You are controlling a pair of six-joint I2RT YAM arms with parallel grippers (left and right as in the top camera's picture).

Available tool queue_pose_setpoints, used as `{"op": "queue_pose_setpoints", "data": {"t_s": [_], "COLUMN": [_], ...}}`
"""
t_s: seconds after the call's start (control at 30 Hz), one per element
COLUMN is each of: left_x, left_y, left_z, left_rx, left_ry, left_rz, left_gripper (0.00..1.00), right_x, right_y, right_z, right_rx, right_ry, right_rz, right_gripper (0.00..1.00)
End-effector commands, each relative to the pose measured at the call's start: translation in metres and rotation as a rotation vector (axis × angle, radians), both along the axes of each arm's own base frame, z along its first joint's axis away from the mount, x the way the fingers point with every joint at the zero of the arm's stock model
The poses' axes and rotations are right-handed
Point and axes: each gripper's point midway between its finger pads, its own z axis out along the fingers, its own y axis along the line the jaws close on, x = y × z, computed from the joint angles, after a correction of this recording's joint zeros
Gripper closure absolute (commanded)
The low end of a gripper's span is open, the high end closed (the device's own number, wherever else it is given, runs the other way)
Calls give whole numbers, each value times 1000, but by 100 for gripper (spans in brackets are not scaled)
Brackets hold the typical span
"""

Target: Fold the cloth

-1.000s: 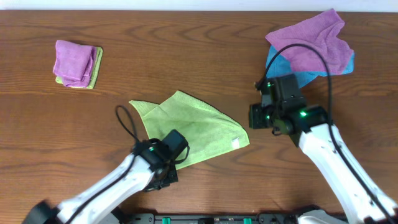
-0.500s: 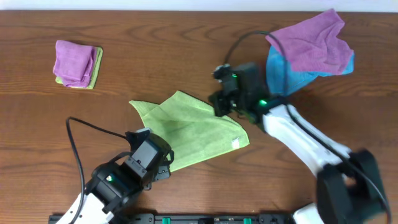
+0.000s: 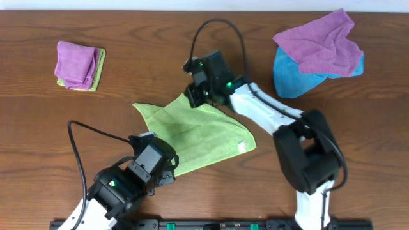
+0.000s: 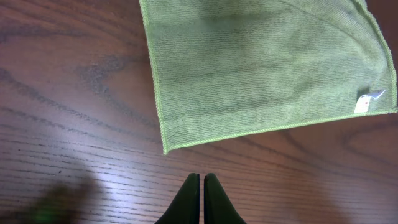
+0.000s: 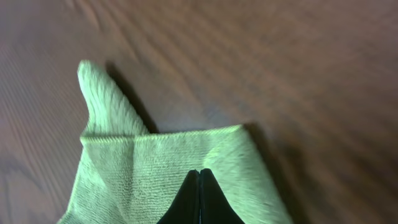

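surface: wooden table [image 3: 128, 38] | on it: cloth [image 3: 192, 131], spread | far left-behind cloth: folded purple-on-green stack [image 3: 78, 65] | right-behind cloth: purple cloth [image 3: 319, 45] heaped over blue cloth [image 3: 291, 80]

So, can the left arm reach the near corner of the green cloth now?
Probably yes: only bare table lies between the left gripper and that corner of the cloth. The gripper is shut, so it must open first.

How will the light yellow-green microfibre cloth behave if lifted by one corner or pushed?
Probably floppy: in the right wrist view the light yellow-green square microfibre cloth buckles into a raised peak with a turned-over edge. Likely light: it lies thin and flat on the brown wooden table. Pushed, its fuzzy surface would probably bunch rather than slide.
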Motion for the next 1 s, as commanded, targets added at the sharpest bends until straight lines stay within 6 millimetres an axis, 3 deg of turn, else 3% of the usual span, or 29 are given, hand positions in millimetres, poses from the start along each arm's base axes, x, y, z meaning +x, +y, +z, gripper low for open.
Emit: {"op": "queue_pose_setpoints", "data": {"t_s": [0.0,0.2,0.47,0.7,0.97], "left_x": [4,3,3,2,-1], "left_y": [2,2,3,3,6], "left_z": [4,4,4,3,2], "left_rx": [13,13,17,19,30], "left_ry": [-22,-21,-18,-16,-4], "left_rz": [5,5,5,5,5], "left_gripper": [94,94,94,94,94], "right_x": [-6,-6,2,-3,18], "right_y": [17,13,2,-7,-64], "right_z": [-1,-19,-28,-53,-68], "right_rx": [10,-35,-101,-155,-340], "right_ry": [-8,8,-17,25,26], "right_rz": [56,42,0,-8,-203], "right_gripper": [99,99,99,99,99]}}
